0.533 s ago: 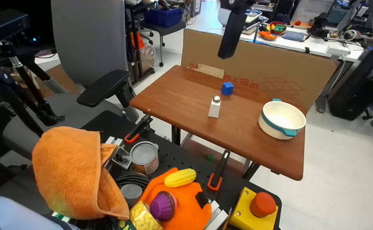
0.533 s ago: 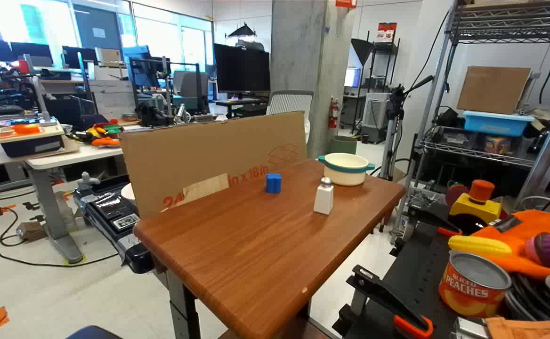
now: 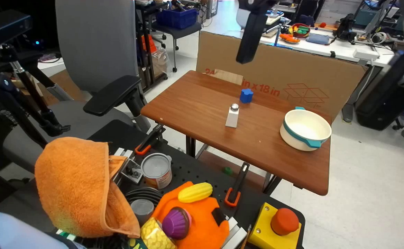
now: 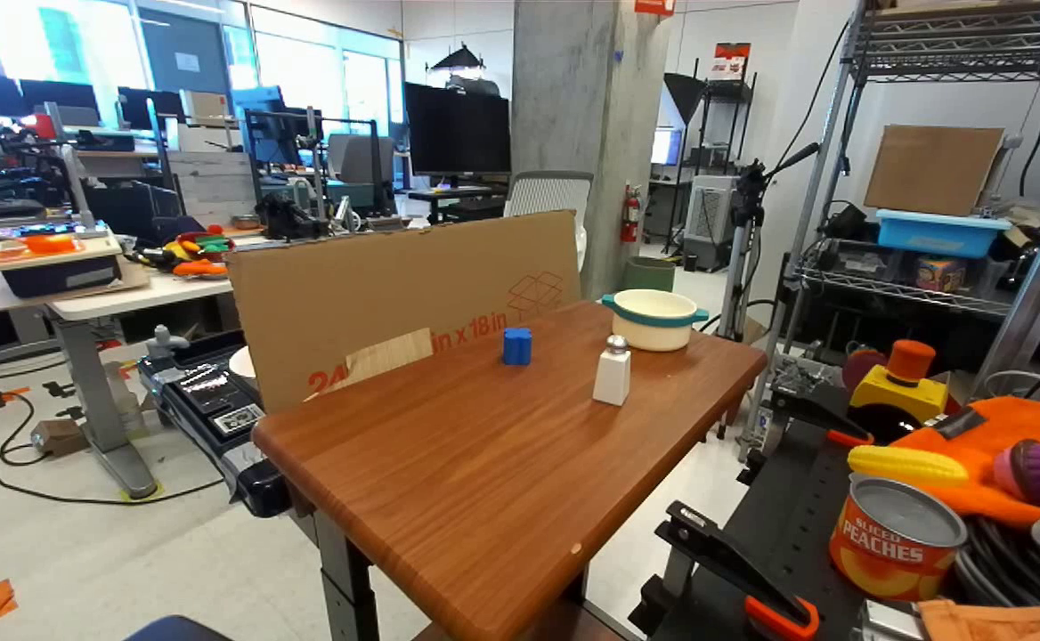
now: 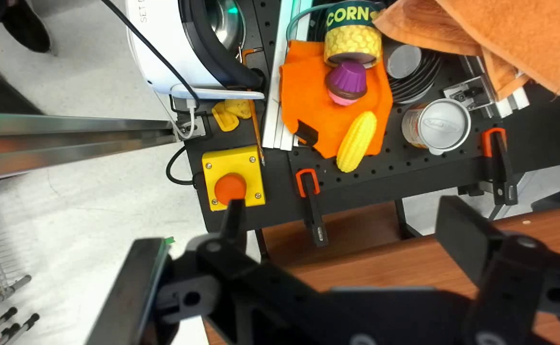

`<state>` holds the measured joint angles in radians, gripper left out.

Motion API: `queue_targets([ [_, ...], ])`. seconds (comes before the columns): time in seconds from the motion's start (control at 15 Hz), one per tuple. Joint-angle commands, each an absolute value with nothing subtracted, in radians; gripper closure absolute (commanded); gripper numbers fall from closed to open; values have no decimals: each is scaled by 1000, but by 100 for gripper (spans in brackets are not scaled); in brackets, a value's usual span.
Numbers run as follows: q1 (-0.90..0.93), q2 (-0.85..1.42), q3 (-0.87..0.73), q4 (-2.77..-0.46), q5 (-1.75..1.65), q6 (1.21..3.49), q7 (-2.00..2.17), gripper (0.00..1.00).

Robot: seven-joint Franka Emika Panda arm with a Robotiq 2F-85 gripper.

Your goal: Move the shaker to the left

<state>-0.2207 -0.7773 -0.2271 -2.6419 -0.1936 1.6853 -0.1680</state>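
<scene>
The shaker (image 3: 232,117) is a small white upright body with a silver cap, standing on the brown table (image 3: 195,103) near its middle. It also shows in an exterior view (image 4: 612,374), with the bowl behind it. My gripper (image 3: 307,88) hangs high and close to that camera, its two black fingers wide apart with nothing between them. In the wrist view my gripper (image 5: 344,211) is also spread open and empty, above the edge of the table and the black cart. The shaker is out of the wrist view.
A blue block (image 3: 246,95) stands behind the shaker. A white-and-teal bowl (image 4: 654,334) sits at one table end. A cardboard sheet (image 3: 274,69) stands along the back edge. The black cart (image 5: 380,187) holds a yellow-and-red button box (image 5: 256,187), cans, toys and towels.
</scene>
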Motion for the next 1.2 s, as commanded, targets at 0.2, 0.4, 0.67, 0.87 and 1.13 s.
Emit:
queue_targets([
  [0.2,-215,-778,-231,-2639,-196,1681,-165,0],
  [0.4,-208,-741,-233,-2631,-176,1699,-148,0],
  [0.67,-190,-616,-220,-2612,-156,1867,-76,0],
  [0.87,-146,-472,-198,-2573,-88,2066,-43,0],
  [1.13,-68,-257,-125,-2541,-14,2331,-7,0],
])
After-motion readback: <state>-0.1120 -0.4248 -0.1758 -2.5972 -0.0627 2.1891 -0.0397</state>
